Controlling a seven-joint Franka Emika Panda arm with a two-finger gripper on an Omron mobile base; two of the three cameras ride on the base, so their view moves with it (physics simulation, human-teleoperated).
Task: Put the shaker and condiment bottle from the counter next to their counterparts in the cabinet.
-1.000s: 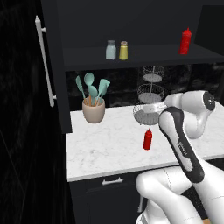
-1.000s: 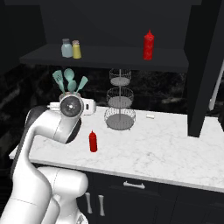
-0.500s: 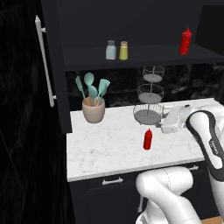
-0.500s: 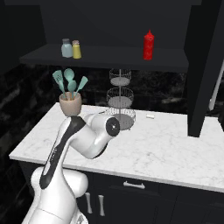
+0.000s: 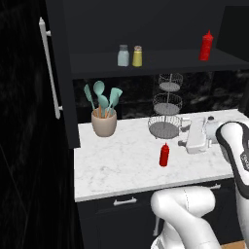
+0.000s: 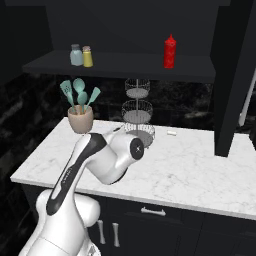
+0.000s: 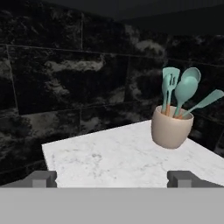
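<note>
A red bottle (image 5: 164,154) stands upright near the counter's (image 5: 112,163) front edge. A utensil pot (image 5: 103,121) sits at its back left corner. On the cabinet shelf (image 5: 160,62), two shakers (image 5: 130,55) stand side by side; another red bottle (image 5: 206,46) stands toward its right end.

I am in a kitchen: a marble counter (image 5: 121,160) over dark drawers, a crock of teal utensils (image 5: 103,115) near its back edge, black cabinet (image 5: 146,61) shelving shakers above.
</note>
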